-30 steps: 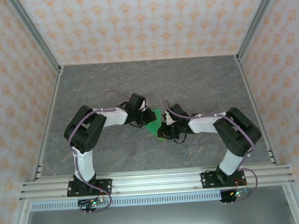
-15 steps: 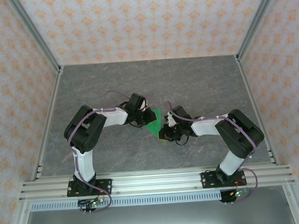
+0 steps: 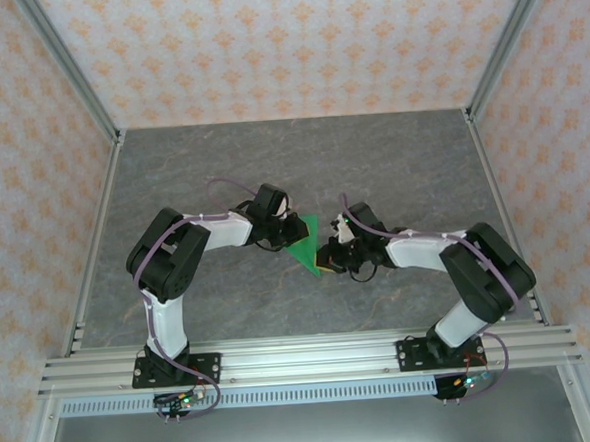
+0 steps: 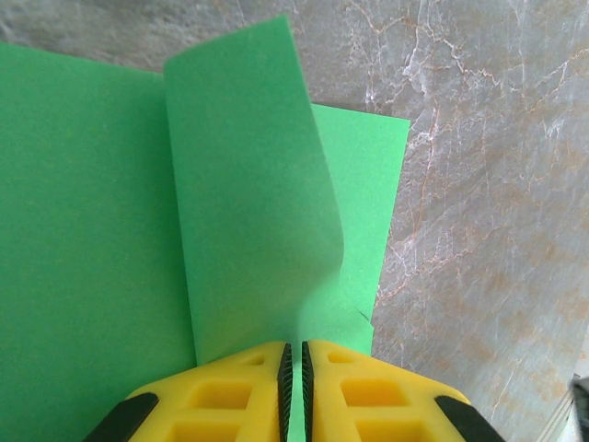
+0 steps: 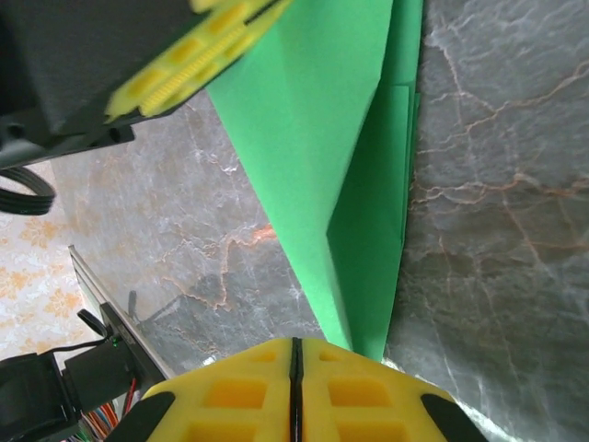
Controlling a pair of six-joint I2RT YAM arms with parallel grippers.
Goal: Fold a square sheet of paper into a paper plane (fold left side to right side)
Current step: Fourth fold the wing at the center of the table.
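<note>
**A:** Where is the paper?

**B:** The green paper sheet (image 3: pixel 305 248) lies near the middle of the grey marbled worktop (image 3: pixel 392 165), between the two hands. From above it shows as a triangle with its point toward the near edge.

**A:** What about the left hand?

**B:** The left hand (image 3: pixel 292 231) is at the sheet's far-left side. In its wrist view the yellow fingers (image 4: pixel 230 396) are pressed almost together, with only a hairline slit between them. A flap of the sheet curls up off the flat layer beneath and runs in under the tips. That hand has the flap pressed down, not pinched, and the rest of the sheet lies flat on the worktop.

**A:** And the right hand?

**B:** The right hand (image 3: pixel 329 259) sits at the sheet's near-right side, just beside the point. In its wrist view the fingers (image 5: pixel 368 396) are closed flush, with no gap along the seam. The narrow end of the paper runs down to them in stacked layers, with a crease along its length. It meets the tips a little to one side of the seam, so I cannot tell whether any paper is caught between them. One yellow finger of the left hand shows at the sheet's far end.
</note>
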